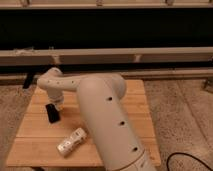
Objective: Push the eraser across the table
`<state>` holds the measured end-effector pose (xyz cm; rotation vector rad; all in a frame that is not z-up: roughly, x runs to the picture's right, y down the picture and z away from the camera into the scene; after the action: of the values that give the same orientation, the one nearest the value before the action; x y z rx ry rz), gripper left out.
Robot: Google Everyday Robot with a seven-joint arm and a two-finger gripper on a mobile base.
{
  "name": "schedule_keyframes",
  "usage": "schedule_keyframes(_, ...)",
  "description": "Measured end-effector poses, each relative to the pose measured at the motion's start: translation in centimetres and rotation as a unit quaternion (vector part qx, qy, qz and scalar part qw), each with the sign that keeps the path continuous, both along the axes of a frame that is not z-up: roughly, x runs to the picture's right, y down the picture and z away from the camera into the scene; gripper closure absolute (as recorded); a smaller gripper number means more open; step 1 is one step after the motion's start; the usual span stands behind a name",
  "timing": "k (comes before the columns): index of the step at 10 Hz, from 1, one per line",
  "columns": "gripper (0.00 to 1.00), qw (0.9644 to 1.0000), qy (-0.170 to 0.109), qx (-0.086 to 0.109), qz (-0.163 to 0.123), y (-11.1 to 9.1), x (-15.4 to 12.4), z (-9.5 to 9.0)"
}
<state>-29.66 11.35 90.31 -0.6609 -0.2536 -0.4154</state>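
Note:
The eraser (51,113), a small black block, stands on the light-wood table (37,135) at its left side. My gripper (56,103) hangs from the white arm that reaches across the table to the far left. It is right above and beside the eraser, at its upper right end. A whitish oblong bumpy object (71,141) lies nearer the front edge, below the eraser.
My bulky white arm (107,120) covers the middle of the table. A long grey rail (125,54) and dark wall run behind. A black cable (192,161) lies on the speckled floor at the lower right.

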Motion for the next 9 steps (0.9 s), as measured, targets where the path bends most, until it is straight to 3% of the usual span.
schedule_keyframes(3, 1.0, 0.9999, -0.008, 0.007, -0.006, -0.2, -0.4, -0.2)
schedule_keyframes(9, 1.0, 0.9989, -0.036, 0.019, -0.022, -0.6, -2.6, -0.8)
